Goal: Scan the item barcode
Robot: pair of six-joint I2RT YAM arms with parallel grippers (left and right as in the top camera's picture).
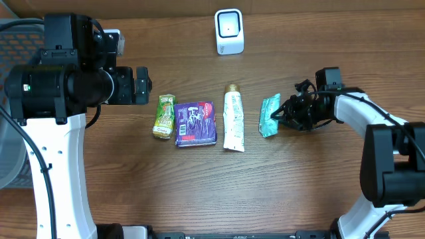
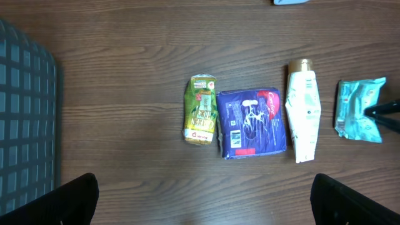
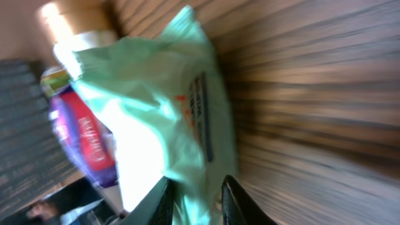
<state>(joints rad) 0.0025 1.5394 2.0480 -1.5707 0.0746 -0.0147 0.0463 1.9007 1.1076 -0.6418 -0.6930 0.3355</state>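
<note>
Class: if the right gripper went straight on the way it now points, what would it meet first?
The teal packet, already at the fingertips of the right gripper; its edge seems to lie between them. The white tube comes next.

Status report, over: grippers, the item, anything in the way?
Left gripper open, aloft. Right gripper straddles teal packet edge, grip unclear. Nothing between packet and scanner.

Row of pouch, pack, tube, packet left to right; scanner well behind the tube
</note>
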